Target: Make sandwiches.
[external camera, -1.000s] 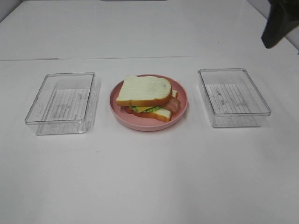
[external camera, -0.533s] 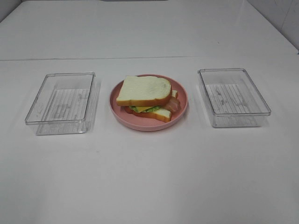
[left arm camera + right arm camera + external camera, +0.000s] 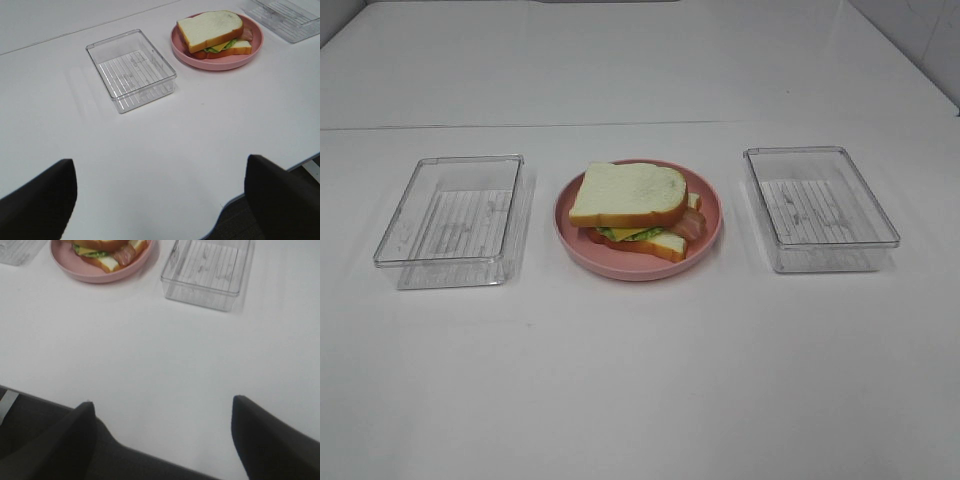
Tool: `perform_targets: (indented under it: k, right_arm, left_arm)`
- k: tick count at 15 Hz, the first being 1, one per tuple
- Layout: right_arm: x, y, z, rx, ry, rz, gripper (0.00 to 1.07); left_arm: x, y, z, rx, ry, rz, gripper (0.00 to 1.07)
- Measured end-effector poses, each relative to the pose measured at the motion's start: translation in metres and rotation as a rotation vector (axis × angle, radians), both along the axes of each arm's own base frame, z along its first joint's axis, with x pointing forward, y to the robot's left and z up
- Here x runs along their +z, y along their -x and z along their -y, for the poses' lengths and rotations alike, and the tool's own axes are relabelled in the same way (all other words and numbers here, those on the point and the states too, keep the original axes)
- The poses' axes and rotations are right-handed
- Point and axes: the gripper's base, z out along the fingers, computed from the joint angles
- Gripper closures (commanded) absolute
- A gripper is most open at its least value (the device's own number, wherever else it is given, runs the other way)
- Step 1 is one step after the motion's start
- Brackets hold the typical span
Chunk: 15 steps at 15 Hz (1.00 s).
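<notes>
Right arm gone from overhead view, both hands [image 3: 160,195] [image 3: 160,435] spread open, sandwich [image 3: 635,208] on pink plate [image 3: 710,235]

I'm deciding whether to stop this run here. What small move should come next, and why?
Probably none beyond keeping both arms back. The sandwich already sits stacked on the pink plate, top bread slice over cheese, lettuce and bacon, and both clear trays are empty. Both pincers hang open near the table edge, holding nothing.
</notes>
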Motion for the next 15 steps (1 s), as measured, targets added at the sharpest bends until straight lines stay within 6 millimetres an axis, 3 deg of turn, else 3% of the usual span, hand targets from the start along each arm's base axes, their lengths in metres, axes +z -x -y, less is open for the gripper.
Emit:
perform_targets:
  k: [11,14,15]
  right_arm:
    - [-0.0020,0.0069,0.0021,-0.002,-0.019,0.059,0.36]
    - [-0.0020,0.0068,0.0021,-0.025,-0.020,0.059,0.36]
    - [-0.0020,0.0062,0.0023,-0.106,-0.019,0.059,0.36]
  left_arm:
    - [0.0000,0.0000,0.0001,0.003,0.001,0.000,0.21]
    - [0.0000,-0.0005,0.0008,0.094,0.000,0.000,0.21]
    - [0.0000,-0.0012,0.0015,0.199,0.000,0.000,0.21]
